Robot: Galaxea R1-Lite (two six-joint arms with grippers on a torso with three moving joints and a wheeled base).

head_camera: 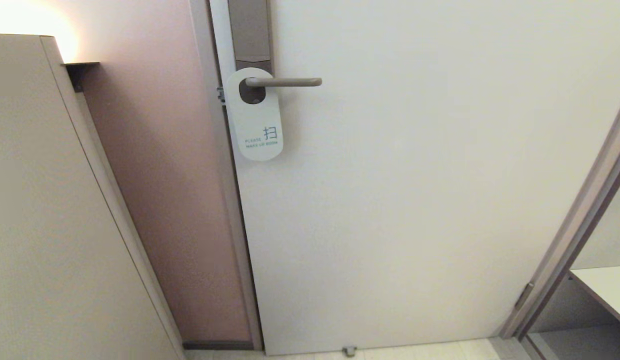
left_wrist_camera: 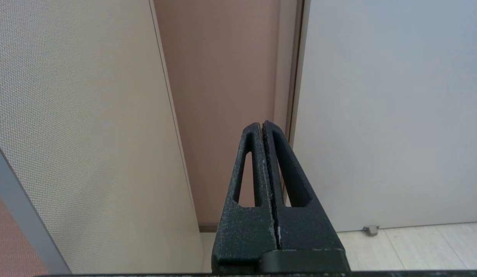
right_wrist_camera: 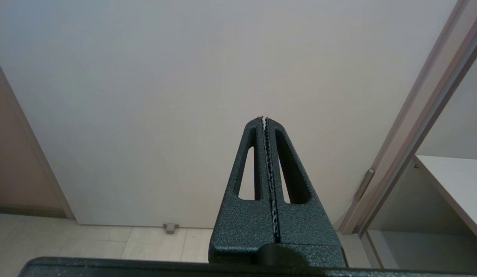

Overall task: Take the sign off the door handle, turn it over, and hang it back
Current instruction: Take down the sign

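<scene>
The sign hangs on the door handle with its white face and blue text outward; the lever passes through its oval hole. The handle sits on a tall grey-brown backplate near the door's left edge. Neither arm shows in the head view. My left gripper is shut and empty, pointing at the low part of the door frame, far below the sign. My right gripper is shut and empty too, facing the bare lower door panel. The sign and handle show in neither wrist view.
A beige partition stands close on the left, with a pinkish wall strip between it and the door. A door stop sits on the floor. At the right are a frame and a white shelf.
</scene>
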